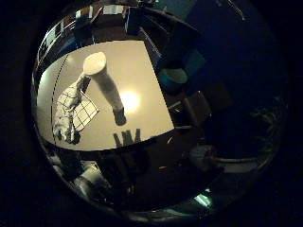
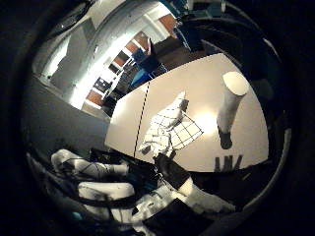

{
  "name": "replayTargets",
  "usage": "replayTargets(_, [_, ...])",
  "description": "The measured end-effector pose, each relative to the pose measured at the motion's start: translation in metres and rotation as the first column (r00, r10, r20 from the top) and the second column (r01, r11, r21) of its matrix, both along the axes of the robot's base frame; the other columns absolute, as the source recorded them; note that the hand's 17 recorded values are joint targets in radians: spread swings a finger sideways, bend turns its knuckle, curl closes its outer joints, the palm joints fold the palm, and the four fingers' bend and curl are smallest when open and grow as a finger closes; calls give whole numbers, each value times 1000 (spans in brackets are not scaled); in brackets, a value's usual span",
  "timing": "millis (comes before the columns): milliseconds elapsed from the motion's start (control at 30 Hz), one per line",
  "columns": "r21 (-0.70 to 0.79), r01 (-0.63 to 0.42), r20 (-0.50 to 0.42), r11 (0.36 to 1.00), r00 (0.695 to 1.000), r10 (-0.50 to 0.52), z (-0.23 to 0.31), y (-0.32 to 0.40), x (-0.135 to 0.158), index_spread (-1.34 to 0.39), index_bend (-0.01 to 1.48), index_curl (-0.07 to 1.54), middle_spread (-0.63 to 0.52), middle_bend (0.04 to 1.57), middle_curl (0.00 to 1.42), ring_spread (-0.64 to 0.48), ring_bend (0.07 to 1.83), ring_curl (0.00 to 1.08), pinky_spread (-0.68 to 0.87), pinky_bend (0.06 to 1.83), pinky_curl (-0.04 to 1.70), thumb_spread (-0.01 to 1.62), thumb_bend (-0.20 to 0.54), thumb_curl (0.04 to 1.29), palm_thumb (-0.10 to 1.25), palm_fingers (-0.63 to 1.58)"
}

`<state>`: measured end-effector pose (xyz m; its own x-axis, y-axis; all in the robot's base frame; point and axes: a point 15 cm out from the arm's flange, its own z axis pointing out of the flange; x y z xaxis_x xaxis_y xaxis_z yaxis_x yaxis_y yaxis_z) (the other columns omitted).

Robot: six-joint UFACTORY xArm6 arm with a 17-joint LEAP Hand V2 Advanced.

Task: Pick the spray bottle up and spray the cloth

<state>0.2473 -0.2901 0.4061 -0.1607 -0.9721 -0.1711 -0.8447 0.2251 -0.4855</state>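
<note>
Setting: indoor lab or office-type workroom. Evidence: a plain pale desk (image 2: 206, 83) serves as the work surface, with a dark seam line running across it. Behind the desk stand several blue chairs (image 2: 142, 73) and dark furniture. Rear wall carries orange-brown panels (image 2: 129, 48) set between white frames, brightly lit from above. A light wall or partition (image 2: 69, 59) runs along one side. A teal stool or bin (image 1: 173, 78) sits just off the desk edge amid dark clutter. Finer detail of the surroundings cannot be made out.
</note>
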Motion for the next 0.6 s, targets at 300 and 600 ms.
replayTargets(300, [191,94,125,977,985,-119,-32,-31,4,-148,138,231,231,234,340,218,448,256,376,607,233,1003,-27,311,524,3])
replayTargets(600, [355,117,214,927,956,-202,-92,-22,-6,-133,142,228,233,261,339,209,496,261,361,582,258,1005,-25,316,566,18])
